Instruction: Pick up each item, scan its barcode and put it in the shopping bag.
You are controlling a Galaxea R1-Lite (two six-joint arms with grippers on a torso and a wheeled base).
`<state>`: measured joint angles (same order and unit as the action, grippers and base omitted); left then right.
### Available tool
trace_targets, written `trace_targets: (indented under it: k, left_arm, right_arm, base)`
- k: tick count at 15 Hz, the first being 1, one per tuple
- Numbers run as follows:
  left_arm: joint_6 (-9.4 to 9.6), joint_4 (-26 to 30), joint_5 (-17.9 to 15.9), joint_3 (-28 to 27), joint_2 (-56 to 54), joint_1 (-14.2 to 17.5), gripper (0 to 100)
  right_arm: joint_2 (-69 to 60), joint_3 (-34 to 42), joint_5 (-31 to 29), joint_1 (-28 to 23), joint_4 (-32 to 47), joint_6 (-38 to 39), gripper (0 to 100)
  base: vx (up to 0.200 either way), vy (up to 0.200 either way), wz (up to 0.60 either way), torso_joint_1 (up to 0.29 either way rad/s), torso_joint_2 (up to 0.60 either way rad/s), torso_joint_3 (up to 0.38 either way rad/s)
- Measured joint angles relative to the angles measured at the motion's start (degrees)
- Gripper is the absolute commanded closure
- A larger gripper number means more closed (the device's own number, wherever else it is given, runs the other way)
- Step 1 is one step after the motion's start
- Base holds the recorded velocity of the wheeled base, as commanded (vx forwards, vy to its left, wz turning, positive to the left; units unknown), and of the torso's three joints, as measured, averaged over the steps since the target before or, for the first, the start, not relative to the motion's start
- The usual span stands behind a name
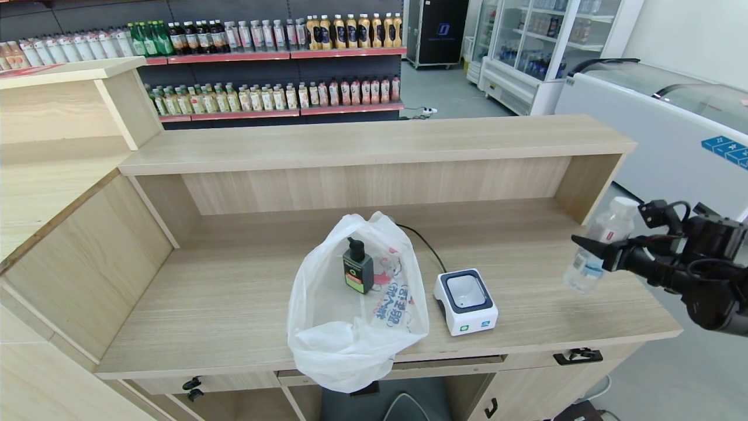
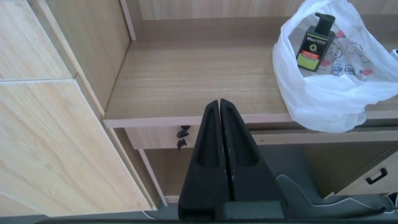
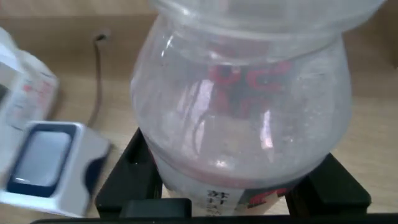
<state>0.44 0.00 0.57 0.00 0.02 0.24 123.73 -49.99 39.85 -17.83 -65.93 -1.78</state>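
Note:
My right gripper (image 1: 593, 248) is shut on a clear water bottle (image 1: 599, 245) with a white cap, holding it tilted in the air over the counter's right end. Up close, the water bottle (image 3: 249, 118) sits between the black fingers (image 3: 134, 165). The white barcode scanner (image 1: 466, 301) sits on the counter left of the bottle; the scanner (image 3: 46, 162) also appears beyond it. A white plastic shopping bag (image 1: 356, 310) lies open at the counter's middle with a dark pump bottle (image 1: 357, 269) inside. My left gripper (image 2: 219, 109) is shut, empty, below the counter's front edge.
The wooden counter (image 1: 234, 304) has a raised back ledge and side walls. A black cable (image 1: 423, 242) runs from the scanner toward the back. Drink shelves and freezers stand behind the counter. Drawers with black handles (image 1: 578, 355) sit under the front edge.

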Motion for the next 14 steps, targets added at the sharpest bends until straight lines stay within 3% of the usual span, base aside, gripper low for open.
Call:
trace_targets:
  k: [4, 6, 10, 14]
  left_arm:
    - [0.0, 0.0, 0.02, 0.0, 0.0, 0.0, 100]
    - [0.0, 0.0, 0.02, 0.0, 0.0, 0.0, 100]
    - [0.0, 0.0, 0.02, 0.0, 0.0, -0.02, 100]
    - [0.0, 0.0, 0.02, 0.0, 0.0, 0.02, 100]
  right_arm:
    - [-15.6, -4.33, 15.79, 4.28, 5.58, 22.2, 100]
    - [-22.22, -5.9, 22.55, 9.68, 4.05, 30.79, 100]
    - [-28.42, -3.52, 24.27, 21.21, -6.94, 35.0, 100]
    - [-34.07, 3.11, 24.22, 26.38, -7.7, 40.05, 100]
  base:
    - [0.0, 0.0, 0.0, 0.0, 0.0, 0.0]
    - [0.0, 0.0, 0.0, 0.0, 0.0, 0.0]
    - [0.0, 0.0, 0.0, 0.0, 0.0, 0.0]
    - [0.0, 0.0, 0.0, 0.0, 0.0, 0.0]
